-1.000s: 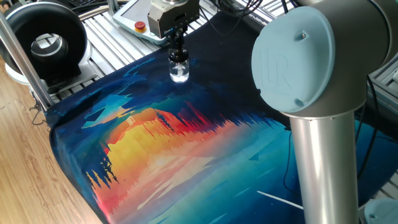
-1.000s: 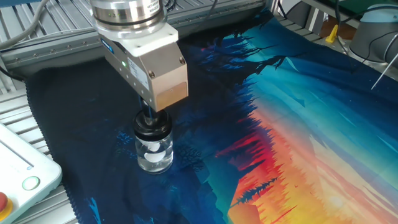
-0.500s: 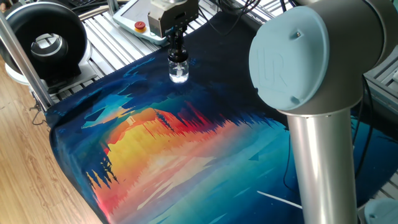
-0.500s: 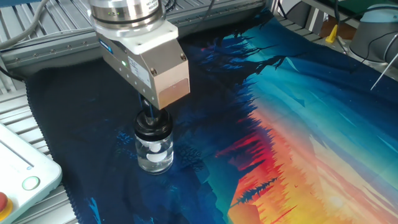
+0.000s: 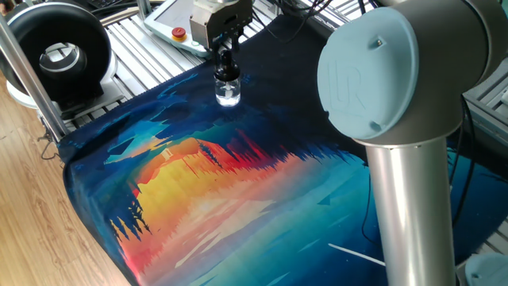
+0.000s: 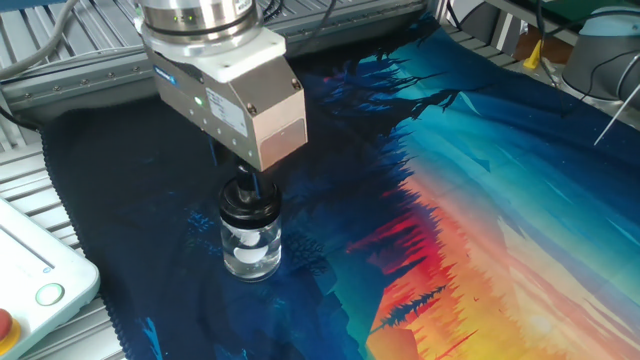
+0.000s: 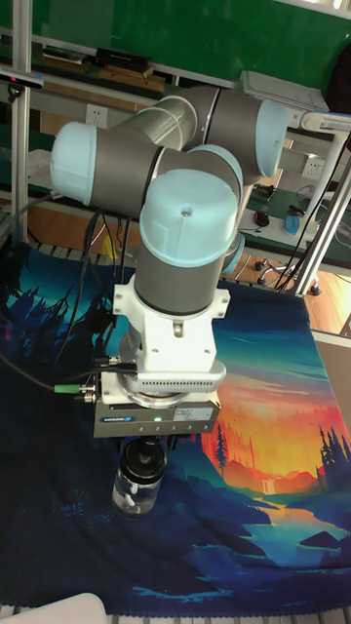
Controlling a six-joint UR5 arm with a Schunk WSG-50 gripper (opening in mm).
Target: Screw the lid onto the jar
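Observation:
The jar [image 6: 250, 250] is a small clear glass bottle standing upright on the dark blue part of the mat; it also shows in the other views [image 5: 228, 93] [image 7: 135, 490]. The black lid [image 6: 247, 208] sits on its neck [image 5: 226, 74] [image 7: 146, 456]. My gripper [image 6: 243, 186] hangs straight above it, its dark fingers open on either side of the lid's narrow top [image 5: 225, 57]. In the tall view the gripper's body hides the fingertips and the top of the lid.
The colourful printed mat [image 5: 206, 199] covers the table. A large black ring-shaped device [image 5: 55, 56] stands at the far left behind a metal post [image 5: 24, 67]. A white pendant with a red button [image 5: 180, 33] lies behind the jar, its corner also showing [image 6: 30, 280].
The gripper has turned about its vertical axis above the jar and sits slightly higher; the jar and lid stay in the same spot.

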